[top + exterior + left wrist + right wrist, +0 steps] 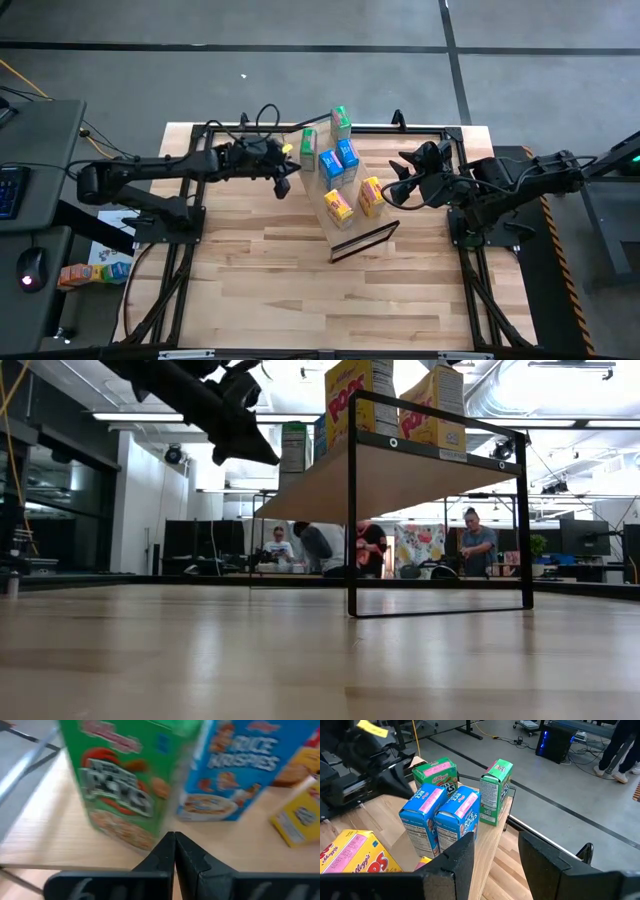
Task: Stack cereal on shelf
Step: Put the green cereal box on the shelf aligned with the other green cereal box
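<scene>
The shelf (pixel 352 222) is a tilted light-wood board on a thin dark frame (pixel 440 520). Six cereal boxes stand on it. Two are green (pixel 308 142) (pixel 341 122), two blue (pixel 330 166) (pixel 348 154) and two yellow (pixel 338 207) (pixel 371 195). My left gripper (pixel 283 184) is shut at the shelf's left side. Its tips (pixel 174 840) are close before the nearer green box (pixel 117 785), beside a blue box (pixel 235 770). My right gripper (pixel 395 183) is open at the shelf's right side and faces the boxes (pixel 496 840). My left gripper's shut fingertips (pixel 170 851) stand level at the lower edge (pixel 142 844) of the green box's printed face, coming from the table's left. I cannot tell whether they touch it. The box stands upright on the shelf.
Bare tabletop (pixel 300 290) lies on the near side of the shelf. A side desk on the left carries a mouse (pixel 30 268), and spare small boxes (pixel 95 272) lie between it and the table. People (pixel 330 548) stand in the room beyond the far edge.
</scene>
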Motion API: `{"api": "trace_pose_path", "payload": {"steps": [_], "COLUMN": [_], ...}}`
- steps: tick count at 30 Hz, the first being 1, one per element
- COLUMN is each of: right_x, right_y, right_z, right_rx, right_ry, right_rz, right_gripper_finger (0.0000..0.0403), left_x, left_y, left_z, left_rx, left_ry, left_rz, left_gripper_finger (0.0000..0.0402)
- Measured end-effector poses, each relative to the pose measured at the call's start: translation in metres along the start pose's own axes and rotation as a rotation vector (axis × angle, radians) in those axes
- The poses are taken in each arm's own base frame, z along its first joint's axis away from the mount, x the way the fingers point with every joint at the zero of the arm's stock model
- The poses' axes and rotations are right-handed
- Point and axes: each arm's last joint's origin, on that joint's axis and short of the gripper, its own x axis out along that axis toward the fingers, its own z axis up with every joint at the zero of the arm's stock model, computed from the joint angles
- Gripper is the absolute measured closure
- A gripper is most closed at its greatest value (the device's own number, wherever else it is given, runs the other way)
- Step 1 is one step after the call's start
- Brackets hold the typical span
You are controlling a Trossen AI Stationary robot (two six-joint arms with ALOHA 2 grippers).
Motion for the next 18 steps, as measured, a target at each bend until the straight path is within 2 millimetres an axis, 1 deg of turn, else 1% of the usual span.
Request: {"api": "trace_pose_path", "payload": {"steps": [4,7,11,13,16,18], "right_x": [0.000,0.000,0.000,0.000,0.000,0.000], "right_y": [0.000,0.000,0.000,0.000,0.000,0.000], "right_z": [0.000,0.000,0.000,0.000,0.000,0.000], "right_rx": [0.000,0.000,0.000,0.000,0.000,0.000], "right_ry": [0.000,0.000,0.000,0.000,0.000,0.000], "right_rz": [0.000,0.000,0.000,0.000,-0.001,-0.001], "right_gripper_finger": [0.0256,0.0256,0.0256,0.0256,0.0256,0.0256], "left_x": [-0.001,-0.001,-0.002,-0.002,-0.002,-0.002], "left_y": [-0.015,-0.022,-0.023,-0.022,-0.020,-0.019], "left_z": [-0.001,-0.002,-0.002,-0.001,0.002,0.004], "left_rx": [0.020,0.041,0.055,0.079,0.086,0.085], "left_ry": [-0.002,-0.010,-0.011,-0.019,-0.057,-0.076], "left_rz": [-0.048,-0.065,-0.057,-0.022,0.031,0.020], "left_gripper_finger": [0.0401,0.0401,0.0401,0.0401,0.0401,0.0401]}}
